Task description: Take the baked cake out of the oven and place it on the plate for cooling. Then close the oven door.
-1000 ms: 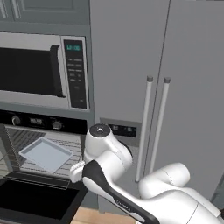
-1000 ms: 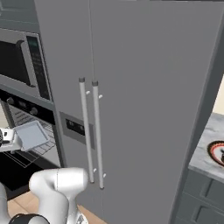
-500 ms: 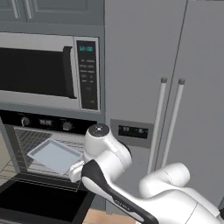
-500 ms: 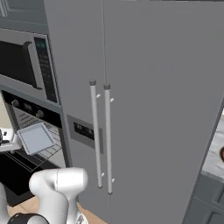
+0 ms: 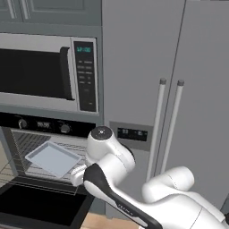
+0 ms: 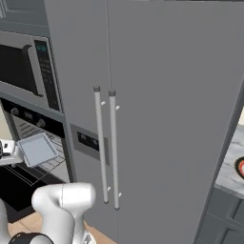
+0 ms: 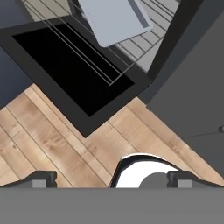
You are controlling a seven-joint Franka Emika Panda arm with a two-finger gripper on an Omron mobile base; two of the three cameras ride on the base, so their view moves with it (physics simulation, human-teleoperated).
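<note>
The black oven (image 5: 42,127) stands open under the microwave. Its door (image 5: 40,205) hangs down flat, a black panel (image 7: 74,65) in the hand view. A pale grey-blue baking tray (image 5: 53,159) lies on the pulled-out wire rack (image 7: 131,48), and its visible top is bare. The baked cake is out of view. My gripper (image 7: 112,180) points down at the wooden floor beside the door's near corner. It is open, its fingertips (image 7: 43,178) wide apart with nothing between them. At the left edge of the right base view my hand (image 6: 5,153) hovers in front of the tray (image 6: 38,148).
A silver-framed microwave (image 5: 44,71) sits above the oven. The grey double-door fridge (image 6: 157,109) with two vertical bar handles (image 5: 167,125) stands right of it. At the far right a round dish (image 6: 240,167), cut off by the frame, sits on a pale counter. Wooden floor (image 7: 52,140) lies below.
The whole picture has shifted and the oven and fridge fronts look larger, so the base has driven closer. The arm keeps the same pose and the gripper stays open.
</note>
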